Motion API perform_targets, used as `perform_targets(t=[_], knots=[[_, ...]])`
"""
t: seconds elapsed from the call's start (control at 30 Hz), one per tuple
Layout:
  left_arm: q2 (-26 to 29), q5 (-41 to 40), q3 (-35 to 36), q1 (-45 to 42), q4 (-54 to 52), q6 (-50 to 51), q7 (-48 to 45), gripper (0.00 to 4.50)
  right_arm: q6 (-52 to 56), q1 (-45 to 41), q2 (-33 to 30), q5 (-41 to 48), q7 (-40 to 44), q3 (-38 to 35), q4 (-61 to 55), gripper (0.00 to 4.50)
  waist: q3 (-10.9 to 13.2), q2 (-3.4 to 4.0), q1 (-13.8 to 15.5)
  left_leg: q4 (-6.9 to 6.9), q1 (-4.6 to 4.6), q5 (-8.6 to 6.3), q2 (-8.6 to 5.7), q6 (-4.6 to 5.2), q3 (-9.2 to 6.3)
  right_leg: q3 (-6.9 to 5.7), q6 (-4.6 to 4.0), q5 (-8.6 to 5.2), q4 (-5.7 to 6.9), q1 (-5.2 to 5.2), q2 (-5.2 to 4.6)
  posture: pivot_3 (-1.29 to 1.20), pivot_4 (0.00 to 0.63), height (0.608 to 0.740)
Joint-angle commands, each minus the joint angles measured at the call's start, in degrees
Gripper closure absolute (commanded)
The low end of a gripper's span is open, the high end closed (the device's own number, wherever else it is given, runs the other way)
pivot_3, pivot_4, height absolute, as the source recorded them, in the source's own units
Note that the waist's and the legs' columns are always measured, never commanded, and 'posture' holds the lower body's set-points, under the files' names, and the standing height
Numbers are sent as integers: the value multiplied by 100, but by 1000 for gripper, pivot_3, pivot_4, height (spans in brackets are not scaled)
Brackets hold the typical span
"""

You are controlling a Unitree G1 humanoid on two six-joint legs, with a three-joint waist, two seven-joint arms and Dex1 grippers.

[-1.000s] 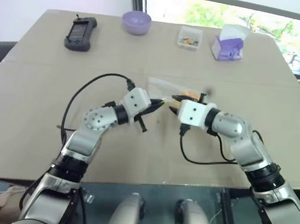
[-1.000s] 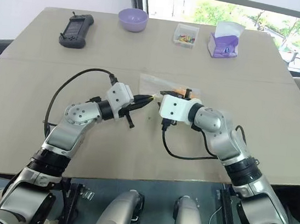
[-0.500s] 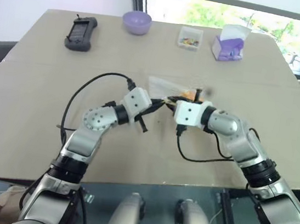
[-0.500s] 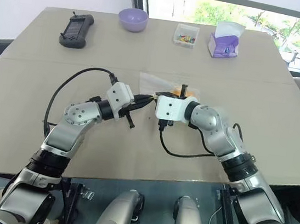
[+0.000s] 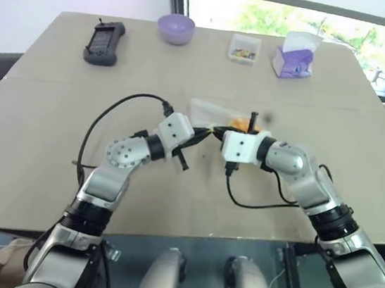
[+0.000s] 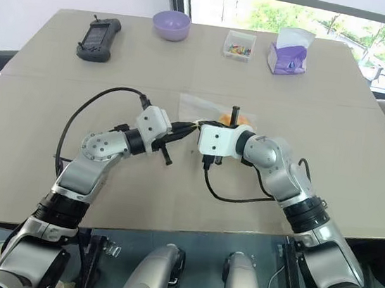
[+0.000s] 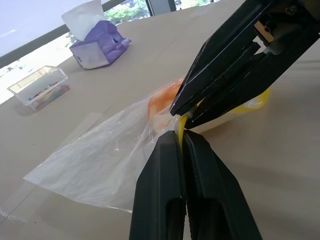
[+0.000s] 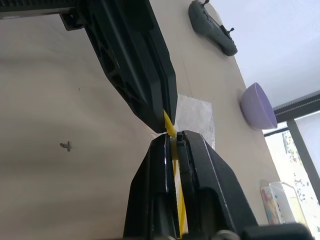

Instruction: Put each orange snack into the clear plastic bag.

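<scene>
Yellow seal strip on clear plastic bag (image 7: 100, 160).

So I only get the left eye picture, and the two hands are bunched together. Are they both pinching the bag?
Observer: Yes. The left gripper is shut on the yellow seal strip of the clear plastic bag.
Child: And the other hand?
Observer: The right gripper pinches the same strip, right beside the left one.
Child: Where's the orange snack?
Observer: The orange snack is already inside the bag, just behind the strip.
</scene>
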Motion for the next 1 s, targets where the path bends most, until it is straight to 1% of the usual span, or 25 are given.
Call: perform_targets(t=[0.03, 0.53, 1.0], knots=[[33, -222, 181, 43, -282, -264, -91, 4500, 88, -59, -109, 62, 16, -200, -63, 4448, 0, 0, 0, 0, 0, 0, 0, 0, 0, 0, 0, 0, 0, 0, 0, 0, 150, 740], [321, -530, 500, 172, -163, -493, -310, 4500, 573, 409, -529, 271, 40, -487, -399, 4448, 0, 0, 2, -1, 0, 0, 1, 0, 0, 0, 0, 0, -1, 0, 0, 0, 150, 740], [497, -793, 760, 182, 7, -403, -353, 4500, 878, 927, -1276, 299, -182, -934, -409, 4448, 0, 0, 8, -1, 0, 0, 1, 0, 2, 0, 0, 0, -2, 0, -1, 0, 150, 740]])
